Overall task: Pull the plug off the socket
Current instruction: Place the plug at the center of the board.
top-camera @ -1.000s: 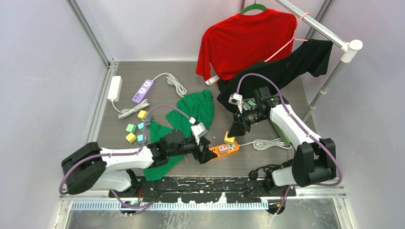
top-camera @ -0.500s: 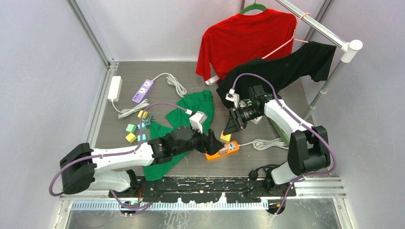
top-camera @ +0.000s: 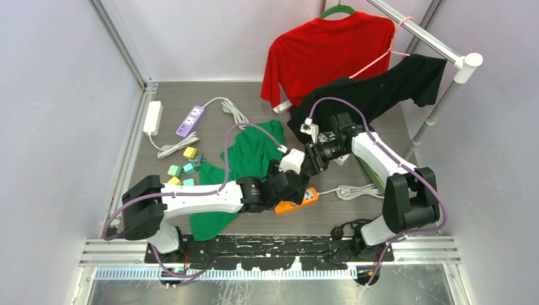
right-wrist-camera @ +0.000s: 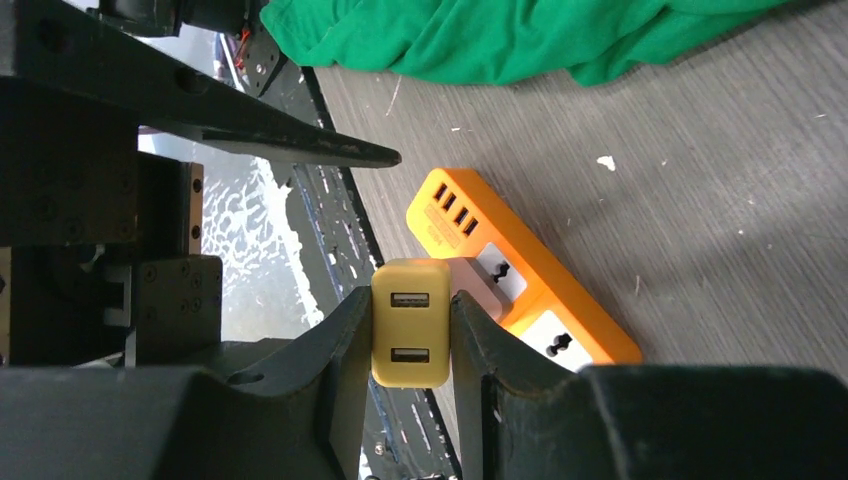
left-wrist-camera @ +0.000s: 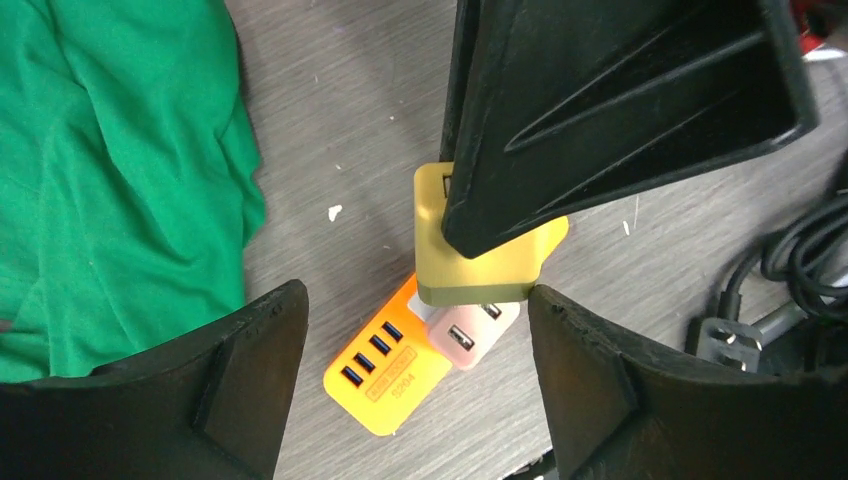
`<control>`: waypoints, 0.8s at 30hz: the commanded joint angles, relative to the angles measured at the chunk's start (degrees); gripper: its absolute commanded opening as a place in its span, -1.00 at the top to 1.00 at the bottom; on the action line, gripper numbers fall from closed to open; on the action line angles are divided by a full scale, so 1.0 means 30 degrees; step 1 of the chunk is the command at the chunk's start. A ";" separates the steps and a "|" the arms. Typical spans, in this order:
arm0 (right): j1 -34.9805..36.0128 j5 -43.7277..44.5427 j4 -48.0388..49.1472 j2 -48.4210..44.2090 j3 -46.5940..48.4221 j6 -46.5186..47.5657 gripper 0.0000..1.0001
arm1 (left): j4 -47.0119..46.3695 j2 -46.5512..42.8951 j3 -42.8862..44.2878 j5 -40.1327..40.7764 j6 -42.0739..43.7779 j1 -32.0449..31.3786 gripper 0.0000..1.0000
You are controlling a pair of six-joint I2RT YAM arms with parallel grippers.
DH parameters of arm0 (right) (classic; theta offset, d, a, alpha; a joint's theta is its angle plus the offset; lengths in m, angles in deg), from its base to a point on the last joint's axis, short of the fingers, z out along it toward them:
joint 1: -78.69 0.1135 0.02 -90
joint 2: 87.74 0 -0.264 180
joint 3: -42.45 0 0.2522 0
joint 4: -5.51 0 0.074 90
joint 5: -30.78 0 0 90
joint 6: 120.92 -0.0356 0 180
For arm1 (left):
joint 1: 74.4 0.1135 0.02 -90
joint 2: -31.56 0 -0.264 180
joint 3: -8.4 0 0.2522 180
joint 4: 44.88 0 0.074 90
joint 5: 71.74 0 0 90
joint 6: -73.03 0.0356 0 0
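My right jaws clamped on the yellow plug (right-wrist-camera: 410, 345), held above the orange socket strip (left-wrist-camera: 385, 375), my left jaws wide above the strip.

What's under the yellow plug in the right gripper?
A pink plug on the orange power strip shows just below the yellow plug, which the right gripper clamps. The yellow plug's prongs and any socket beneath it are covered.

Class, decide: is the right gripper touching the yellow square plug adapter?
Touching. The right wrist view shows the right gripper with both fingers pressed against the sides of the yellow square plug adapter.
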 commanded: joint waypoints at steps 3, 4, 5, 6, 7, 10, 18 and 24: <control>0.0126 -0.0581 0.0036 0.0053 0.0738 -0.0191 0.98 | 0.1263 0.1049 0.2182 0.2155 0.0592 -0.0059 -0.60; 0.0140 -0.0566 0.0041 0.0060 0.0745 -0.0173 0.98 | 0.1272 0.1191 0.2369 0.2049 0.0571 -0.0066 -0.60; 0.0123 -0.0586 0.0037 0.0061 0.0760 -0.0163 0.98 | 0.1207 0.1272 0.2460 0.1853 0.0564 -0.0066 -0.58; 0.0118 -0.0581 0.0041 0.0061 0.0748 -0.0180 0.98 | 0.0975 0.1336 0.2457 0.1601 0.0626 -0.0066 -0.54; 0.0117 -0.0570 0.0038 0.0061 0.0735 -0.0146 0.98 | 0.0774 0.1341 0.2442 0.1365 0.0608 -0.0052 -0.53; 0.0118 -0.0574 0.0022 0.0090 0.0762 -0.0157 0.98 | -0.0129 0.1150 0.2072 0.0724 0.0581 -0.0066 -0.49; 0.0136 -0.0699 0.0012 0.0119 0.0747 -0.0163 0.98 | -0.2328 0.1117 0.1060 0.0826 0.0485 -0.0067 -0.46; 0.0144 -0.0760 0.0010 0.0146 0.0762 -0.0155 0.98 | -0.2420 0.1599 0.1188 0.1397 -0.0017 -0.0066 -0.43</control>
